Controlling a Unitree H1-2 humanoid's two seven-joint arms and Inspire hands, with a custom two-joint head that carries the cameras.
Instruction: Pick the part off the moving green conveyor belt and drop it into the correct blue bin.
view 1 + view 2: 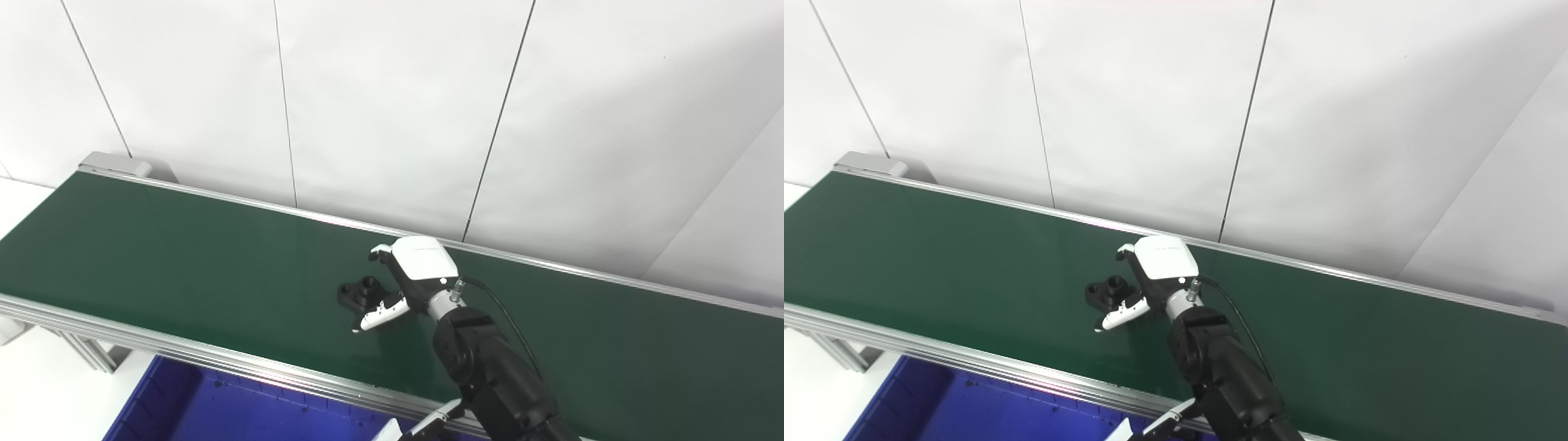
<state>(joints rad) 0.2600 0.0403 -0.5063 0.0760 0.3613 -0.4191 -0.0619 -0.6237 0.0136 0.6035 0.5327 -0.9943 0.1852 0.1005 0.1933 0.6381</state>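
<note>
One hand at the part, not yet gripped.
Right hand reached over the green belt, fingers and thumb spread wide around the black part; contact could not be told. Part lay flat on the belt just left of the palm. Blue bin sat below the belt's near rail, toward the wrist side.

Small black part with round bosses, flat on the green conveyor belt, mid-belt

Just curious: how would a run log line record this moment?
right hand: open beside black part | part: on green belt | blue bin: below
</note>
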